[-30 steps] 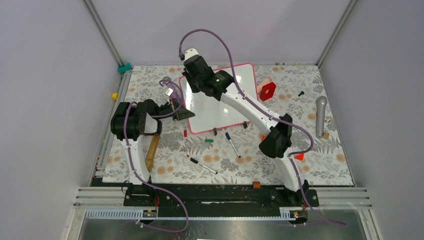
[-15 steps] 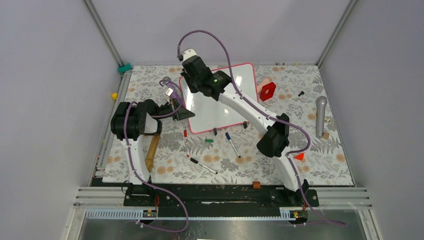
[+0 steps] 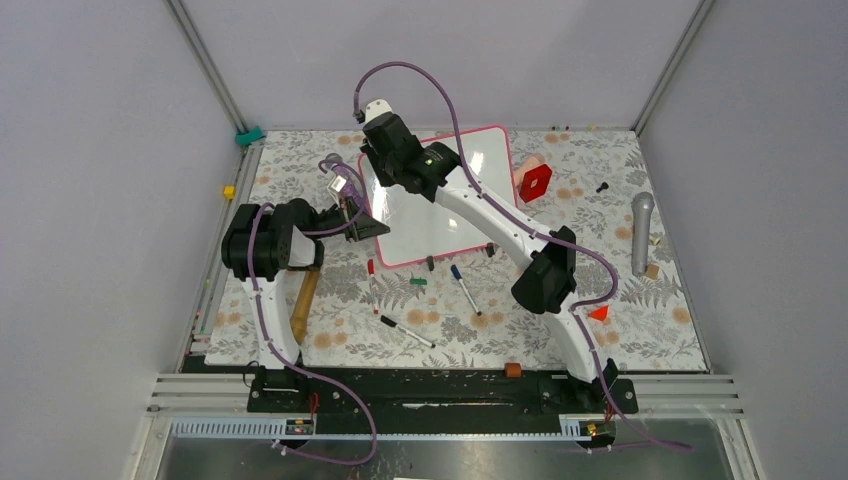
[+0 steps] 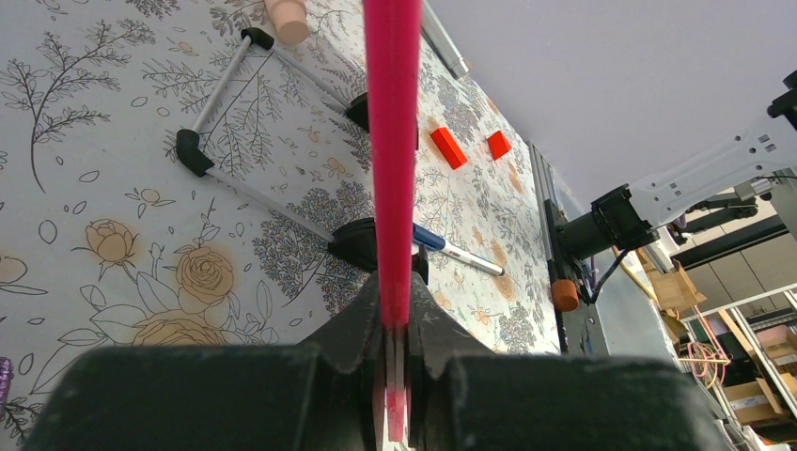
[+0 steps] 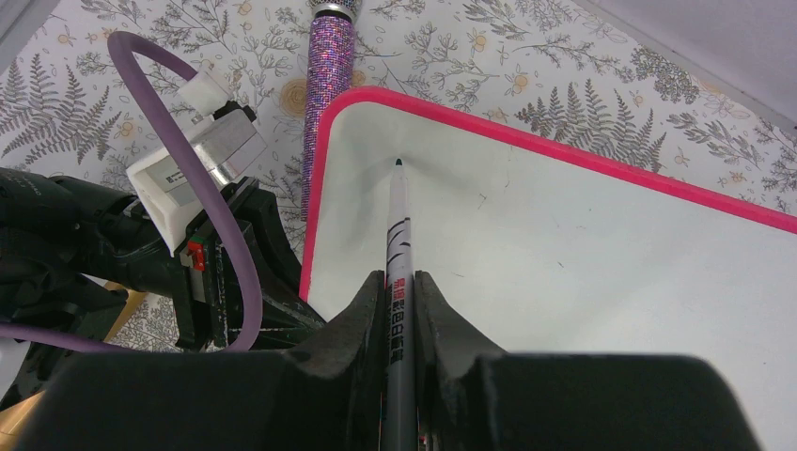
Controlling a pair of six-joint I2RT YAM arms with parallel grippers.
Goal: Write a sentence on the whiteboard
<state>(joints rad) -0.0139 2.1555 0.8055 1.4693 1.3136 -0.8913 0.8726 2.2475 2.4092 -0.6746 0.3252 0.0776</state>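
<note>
Right claw [image 5: 399, 282] clenched on marker [image 5: 397, 221], tip near corner of whiteboard [image 5: 583, 244]; left claw [image 4: 395, 315] clamped on its pink frame [image 4: 392, 141].

Nothing fully readable. The marker [image 5: 398, 199] clamped between the right gripper [image 5: 399, 282] jaws carries red print [image 5: 398, 305] on its barrel, right at the jaw tips, with characters too small to make out. A black stripe pattern [image 5: 395, 241] sits just ahead of that print and can't be read as letters. The white label [image 5: 164, 174] on the pale block [image 5: 226, 141], left of the jaws, has tiny dark print, illegible. The whiteboard [image 5: 583, 263] ahead of the jaws shows only a few dark specks [image 5: 481, 199].
</note>
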